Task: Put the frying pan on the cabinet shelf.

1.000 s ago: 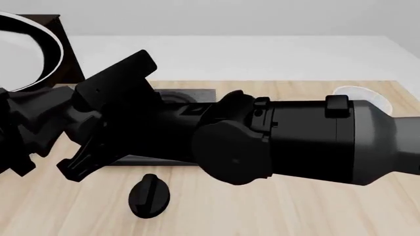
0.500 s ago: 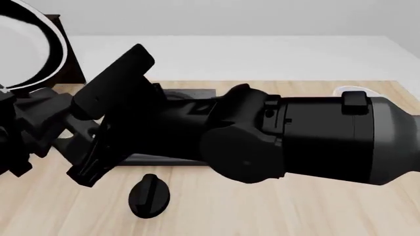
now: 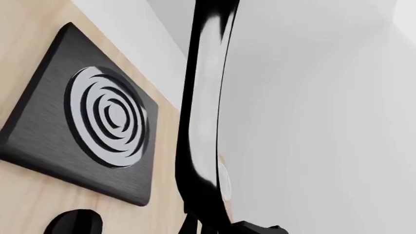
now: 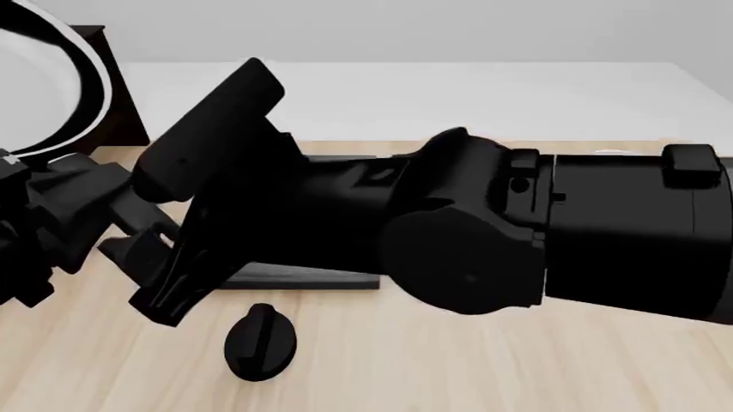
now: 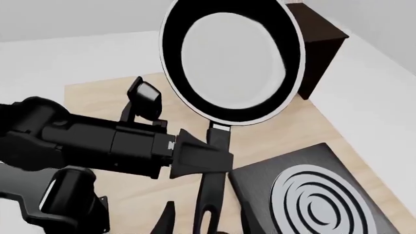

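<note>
Over the last second the round black frying pan with the glossy grey-white inside [image 4: 40,86] holds its spot at the upper left of the front frame, off the desk. The bulky black right arm [image 4: 493,240] rises in frame and now covers the white bowl at the right edge. We read that as a handover or regrasp under way, not yet the placement.

In the right wrist view the left gripper [image 5: 201,158] pinches the pan's long black handle [image 5: 213,195] just below the rim, pan [image 5: 231,61] tilted up, face to the camera. The right gripper [image 5: 208,225] sits spread either side of the loop end, not pressing on it as far as we can see.

The very dark brown wooden cabinet [image 5: 322,39] is behind the pan, upper right of that view; its shelf top is mostly hidden, and the pan is not on it.

Surface: light wooden desk [image 4: 458,369], carrying the black square hob with concentric grey rings [image 3: 97,117] and a black round knob [image 4: 261,342]. Room: plain white floor and pale grey walls, nothing else.
</note>
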Motion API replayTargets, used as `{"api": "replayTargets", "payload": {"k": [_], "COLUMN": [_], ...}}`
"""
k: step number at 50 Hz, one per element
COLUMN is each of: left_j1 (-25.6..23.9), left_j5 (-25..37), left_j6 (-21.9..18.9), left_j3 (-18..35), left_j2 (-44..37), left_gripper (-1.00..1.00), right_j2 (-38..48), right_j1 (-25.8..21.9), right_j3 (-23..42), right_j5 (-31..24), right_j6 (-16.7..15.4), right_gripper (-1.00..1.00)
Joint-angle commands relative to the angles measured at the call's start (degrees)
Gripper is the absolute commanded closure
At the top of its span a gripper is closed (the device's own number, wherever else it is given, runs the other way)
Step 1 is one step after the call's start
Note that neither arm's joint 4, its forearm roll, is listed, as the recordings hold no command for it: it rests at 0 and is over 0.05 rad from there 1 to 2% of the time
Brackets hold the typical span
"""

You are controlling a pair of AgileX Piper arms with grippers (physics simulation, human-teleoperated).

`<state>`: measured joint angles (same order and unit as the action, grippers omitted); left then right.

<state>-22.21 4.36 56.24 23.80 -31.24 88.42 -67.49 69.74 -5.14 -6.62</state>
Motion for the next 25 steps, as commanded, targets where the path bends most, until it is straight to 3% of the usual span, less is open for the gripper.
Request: {"api": "replayTargets", "payload": {"k": [1,4,25], "left_j1": [0.87,0.9,2.83], "left_j5": [-2.12,-2.24,-7.66], "left_j6": [-1.03,-1.01,-1.15], "left_j3": [0.06,-0.17,-3.2], "left_j2": [-0.29,-0.36,-3.17], "left_gripper": [1.0,1.0,1.0], "right_j2": [-2.44,-3.97,-9.36], "right_j1": [0.77,2.51,5.46], "right_j3": [-1.1,-1.86,-4.23], "right_j5": [-1.06,-0.5,0.57], "right_j6": [-1.14,-2.06,-0.01], "right_gripper": [-1.0,-1.0,-1.0]}}
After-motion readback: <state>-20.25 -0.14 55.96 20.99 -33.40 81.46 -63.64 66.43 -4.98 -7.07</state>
